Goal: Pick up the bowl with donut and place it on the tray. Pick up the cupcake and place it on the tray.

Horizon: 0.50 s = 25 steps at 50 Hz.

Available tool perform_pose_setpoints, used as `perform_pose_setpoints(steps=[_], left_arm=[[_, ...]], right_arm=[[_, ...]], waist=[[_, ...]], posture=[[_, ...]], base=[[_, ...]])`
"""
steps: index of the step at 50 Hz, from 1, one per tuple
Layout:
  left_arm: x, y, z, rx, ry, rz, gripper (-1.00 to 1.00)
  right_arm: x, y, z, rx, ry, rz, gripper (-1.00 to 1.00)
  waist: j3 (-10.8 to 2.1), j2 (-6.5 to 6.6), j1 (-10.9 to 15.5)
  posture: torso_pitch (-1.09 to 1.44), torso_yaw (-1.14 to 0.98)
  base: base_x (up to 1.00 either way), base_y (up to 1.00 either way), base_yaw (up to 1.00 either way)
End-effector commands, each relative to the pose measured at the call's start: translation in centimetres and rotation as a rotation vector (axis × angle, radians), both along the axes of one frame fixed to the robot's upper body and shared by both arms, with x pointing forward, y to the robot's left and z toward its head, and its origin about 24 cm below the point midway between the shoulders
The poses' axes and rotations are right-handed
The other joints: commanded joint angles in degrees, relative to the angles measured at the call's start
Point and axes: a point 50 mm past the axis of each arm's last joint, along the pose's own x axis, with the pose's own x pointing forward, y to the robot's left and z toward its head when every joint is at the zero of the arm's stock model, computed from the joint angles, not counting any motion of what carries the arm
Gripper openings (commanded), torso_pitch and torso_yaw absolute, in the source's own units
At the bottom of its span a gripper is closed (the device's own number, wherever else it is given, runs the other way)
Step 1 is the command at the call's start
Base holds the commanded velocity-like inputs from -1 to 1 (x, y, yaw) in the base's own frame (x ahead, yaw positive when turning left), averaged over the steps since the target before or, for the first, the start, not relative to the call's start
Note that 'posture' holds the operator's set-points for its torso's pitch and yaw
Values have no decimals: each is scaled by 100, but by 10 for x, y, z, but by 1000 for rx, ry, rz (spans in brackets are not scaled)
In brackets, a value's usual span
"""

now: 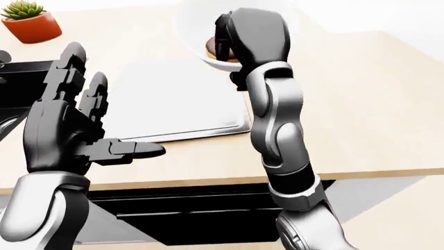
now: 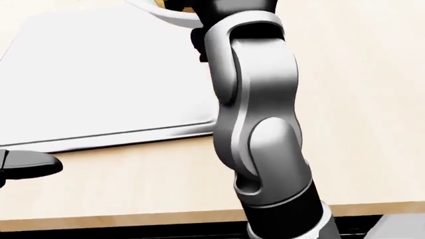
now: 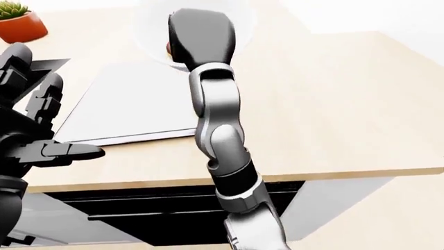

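The right hand (image 1: pixel 251 36), fingers closed around a white round bowl (image 1: pixel 198 31) holding a donut (image 1: pixel 216 49), carries it above the flat white tray (image 1: pixel 170 101), where a tilt could spill it; the left hand (image 1: pixel 66 127) is open and empty.

White bowl (image 1: pixel 198 39) with donut (image 1: pixel 214 48) held aloft over white tray's (image 1: pixel 166 104) upper right corner.

Right arm rises upright, forearm vertical, right hand (image 1: pixel 251 37) raised high – fingers curled closed; left hand (image 1: pixel 66 122) held upright, fingers spread, thumb jutting sideways.
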Motion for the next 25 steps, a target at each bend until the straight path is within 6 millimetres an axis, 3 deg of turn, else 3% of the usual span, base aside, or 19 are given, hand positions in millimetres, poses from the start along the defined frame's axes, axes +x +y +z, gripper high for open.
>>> perform_pose_setpoints(steps=[1,10,20,25], left_arm=[[-5,0,10,16,-72,7,100],[-5,2,11,19,-72,12,100],[-4,2,9,16,-69,12,100],[-3,2,8,15,-69,12,100]], right_arm=[[-9,4,16,28,-75,33,-100],[-10,19,6,15,-44,79,-100],[-5,34,-27,-21,66,136,-100],[-5,37,-34,-34,97,141,-100]], waist=[[-162,38,-4],[-154,52,-8],[-165,65,-13],[-168,65,-9]], posture=[[0,0],[0,0],[0,0],[0,0]], base=[[0,0,0],[0,0,0],[0,0,0],[0,0,0]])
